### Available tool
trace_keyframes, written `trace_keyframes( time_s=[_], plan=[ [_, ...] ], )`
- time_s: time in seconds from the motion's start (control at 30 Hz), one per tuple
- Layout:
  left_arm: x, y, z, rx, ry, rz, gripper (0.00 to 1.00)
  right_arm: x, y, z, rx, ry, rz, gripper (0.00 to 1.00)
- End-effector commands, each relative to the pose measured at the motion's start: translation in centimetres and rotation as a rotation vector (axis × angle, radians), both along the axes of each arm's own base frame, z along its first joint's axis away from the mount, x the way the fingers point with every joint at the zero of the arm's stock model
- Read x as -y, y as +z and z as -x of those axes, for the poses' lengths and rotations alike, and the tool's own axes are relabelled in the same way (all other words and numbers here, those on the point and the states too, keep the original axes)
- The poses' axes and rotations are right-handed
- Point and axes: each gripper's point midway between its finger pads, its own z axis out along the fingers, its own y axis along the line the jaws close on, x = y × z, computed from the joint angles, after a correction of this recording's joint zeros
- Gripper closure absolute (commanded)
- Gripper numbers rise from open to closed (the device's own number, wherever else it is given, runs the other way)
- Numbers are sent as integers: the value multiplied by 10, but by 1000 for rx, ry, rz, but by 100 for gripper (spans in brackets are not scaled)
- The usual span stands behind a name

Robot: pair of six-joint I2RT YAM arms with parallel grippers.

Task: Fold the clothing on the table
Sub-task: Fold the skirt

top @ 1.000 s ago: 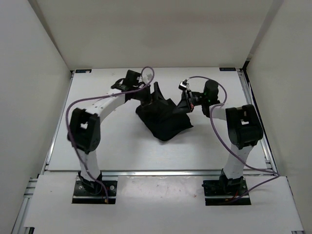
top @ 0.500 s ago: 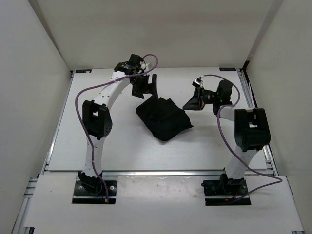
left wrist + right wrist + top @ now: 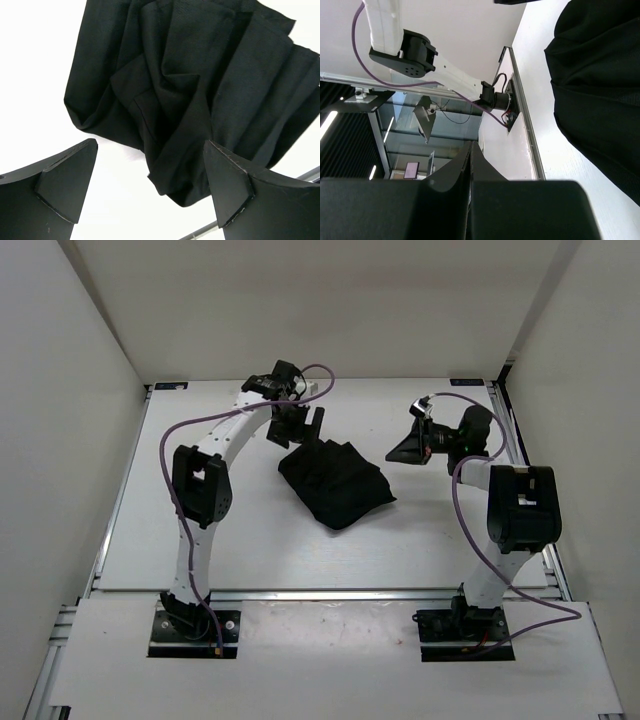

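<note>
Looks far from done: clothing (image 3: 336, 483) bundled compact but rumpled on table (image 3: 220, 530); left gripper (image 3: 308, 427) released, right gripper (image 3: 394, 456) clenched empty

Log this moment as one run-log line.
clothing: bunched on table, unheld | left gripper: open, empty, by its far edge | right gripper: shut, empty, apart to its right

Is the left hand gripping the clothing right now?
No, the left hand stands wide open above the clothing, which lies loose on the table.

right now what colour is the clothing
The clothing is plain black, clearest in the left wrist view.
</note>
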Motion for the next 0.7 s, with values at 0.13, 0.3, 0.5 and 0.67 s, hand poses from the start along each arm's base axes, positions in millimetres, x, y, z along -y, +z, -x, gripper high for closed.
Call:
trace_keyframes(
  time_s=[0.13,0.3,0.5,0.67],
  plan=[
    [14,-26,10,-52,-49,-2,7,17,8,32,74,160,11,100],
    [19,-40,21,-94,-61,-18,12,18,7,34,67,161,10,100],
    [9,-33,15,-88,-28,0,61,24,5,32,57,137,10,100],
    [-17,-32,12,-63,40,-50,100,20,2,34,48,157,10,100]
  ],
)
